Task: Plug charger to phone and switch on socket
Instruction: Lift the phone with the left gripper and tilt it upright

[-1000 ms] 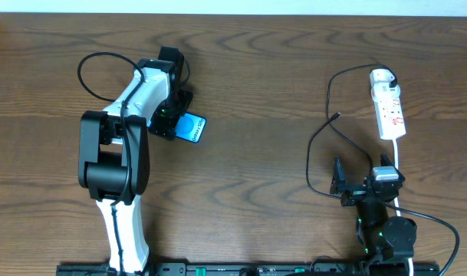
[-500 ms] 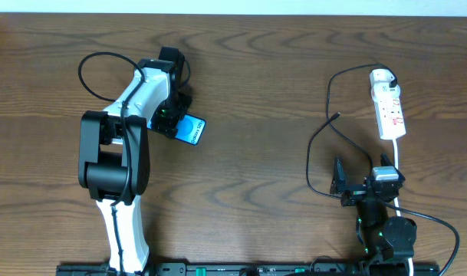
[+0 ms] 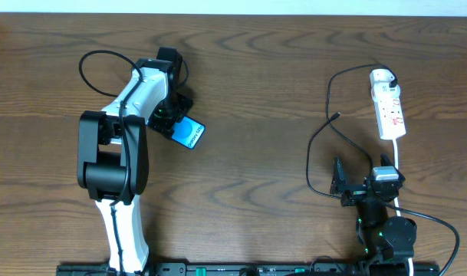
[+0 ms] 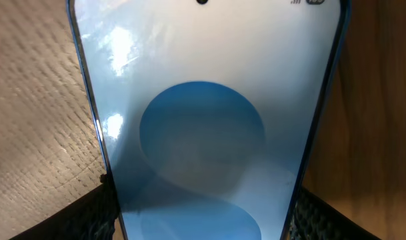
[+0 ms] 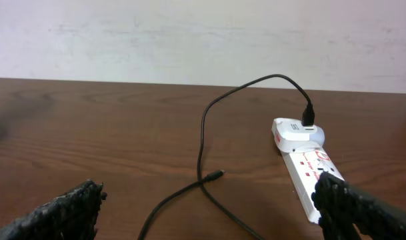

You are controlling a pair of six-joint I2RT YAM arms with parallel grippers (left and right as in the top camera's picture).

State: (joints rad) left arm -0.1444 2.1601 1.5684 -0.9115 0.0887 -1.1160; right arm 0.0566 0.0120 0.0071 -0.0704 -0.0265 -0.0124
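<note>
The phone (image 3: 191, 135), with a bright blue screen, sits tilted on the left of the table, held at its upper-left end by my left gripper (image 3: 170, 120). In the left wrist view the phone (image 4: 203, 113) fills the frame, with a finger against each long edge. The charger cable (image 3: 330, 126) loops on the right, its connector tip (image 5: 217, 175) lying free on the wood, its other end at a white plug (image 3: 381, 76) in the socket strip (image 3: 391, 113). My right gripper (image 3: 354, 184) is open and empty, at the near right, short of the cable.
The socket strip's white cord (image 3: 399, 165) runs down past my right arm to the table's front edge. The table's far edge meets a white wall (image 5: 203, 33). Bare wood lies between the two arms.
My left gripper has turned the phone clockwise and shifted it slightly down and left. The right arm, cable and socket have not moved.
</note>
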